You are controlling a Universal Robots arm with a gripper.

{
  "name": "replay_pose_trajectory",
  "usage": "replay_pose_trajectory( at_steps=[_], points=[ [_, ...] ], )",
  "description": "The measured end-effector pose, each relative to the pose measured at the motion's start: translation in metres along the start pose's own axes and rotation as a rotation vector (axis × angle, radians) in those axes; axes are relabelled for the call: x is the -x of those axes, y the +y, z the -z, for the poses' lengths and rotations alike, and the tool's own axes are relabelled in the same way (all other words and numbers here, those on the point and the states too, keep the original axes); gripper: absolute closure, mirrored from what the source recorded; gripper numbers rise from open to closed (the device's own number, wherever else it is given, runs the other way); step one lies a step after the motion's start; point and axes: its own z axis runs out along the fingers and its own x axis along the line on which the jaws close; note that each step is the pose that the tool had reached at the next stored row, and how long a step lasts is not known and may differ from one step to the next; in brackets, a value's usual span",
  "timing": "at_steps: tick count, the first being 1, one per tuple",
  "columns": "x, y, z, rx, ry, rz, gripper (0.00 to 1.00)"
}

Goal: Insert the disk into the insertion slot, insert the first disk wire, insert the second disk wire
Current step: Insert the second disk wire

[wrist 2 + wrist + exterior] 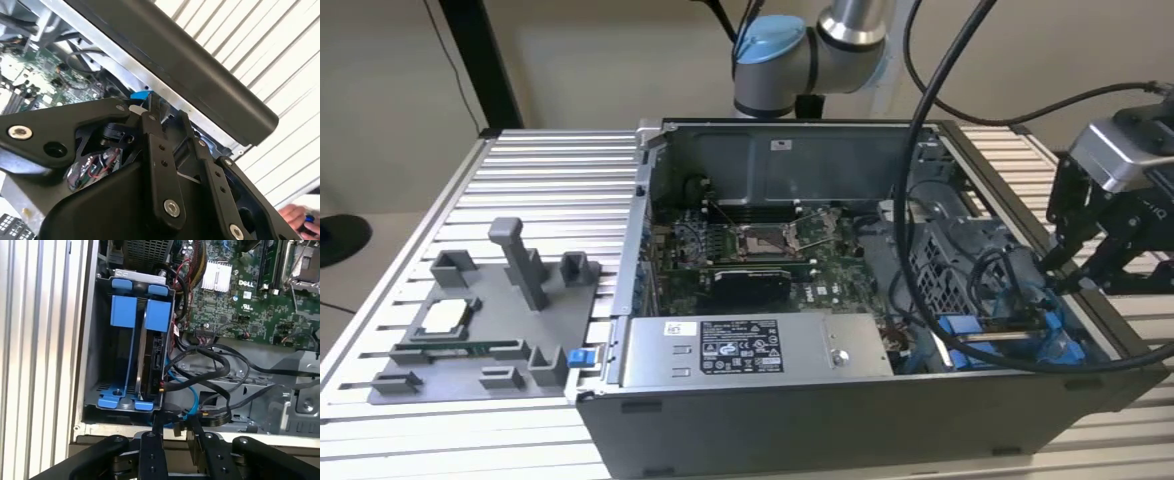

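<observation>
- Got an open computer case (827,420) parked on a ribbed metal tabletop (547,180).
- Spotted the disk (151,360) standing on edge in the drive cage (137,275), near corner of the case on the exterior view's right, just beside a second blue carrier (122,310).
- Found the end effector (1075,272) hanging right at the cage's open end, close to a tangle of black cables (215,357) and a blue cable (194,397).
- It's spread and not pinching anything, honestly.
- Also noticed a grey parts tray (454,365) over on the exterior view's left, well apart from the end effector.
</observation>
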Motion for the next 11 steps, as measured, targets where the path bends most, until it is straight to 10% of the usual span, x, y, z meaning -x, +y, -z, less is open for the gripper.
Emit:
replay_pose_trajectory(
  at_steps=[3,8,9,11],
  points=[
    [-0.0001,0.0000,-0.0003,0.0031,-0.0276,-0.001,0.00],
    [-0.0002,0.0001,-0.0007,0.0103,-0.0307,-0.002,0.00],
    [-0.0002,0.0001,-0.0007,0.0104,-0.0306,-0.002,1.00],
    [-0.0002,0.0000,-0.0007,0.0105,-0.0303,-0.002,1.00]
  ],
)
